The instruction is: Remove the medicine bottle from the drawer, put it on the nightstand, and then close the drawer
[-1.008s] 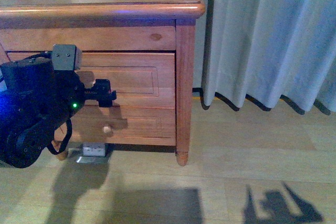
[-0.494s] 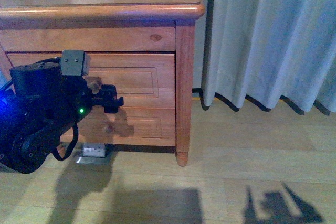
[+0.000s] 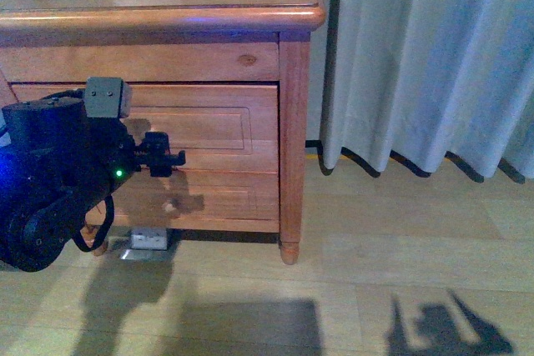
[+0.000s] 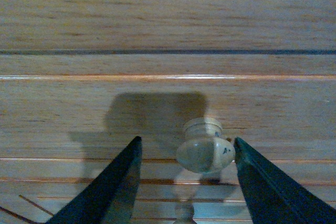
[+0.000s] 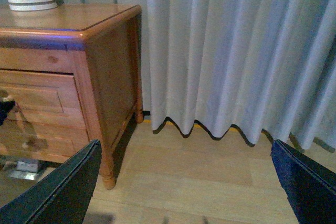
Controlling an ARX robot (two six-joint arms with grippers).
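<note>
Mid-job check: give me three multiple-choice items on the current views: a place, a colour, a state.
1. Where is the left gripper? A. At the knob of the upper drawer. B. On the nightstand's top. C. On the floor.
2. What colour is the curtain? A. Red. B. Pale grey. C. Green.
3. How do the left gripper's jaws stand? A. Shut together. B. Open, the knob between them. C. Clamped on a bottle.
Answers: 1 A, its wrist view shows that knob close ahead; 2 B, plain in the front view; 3 B, the fingers stand wide apart.
</note>
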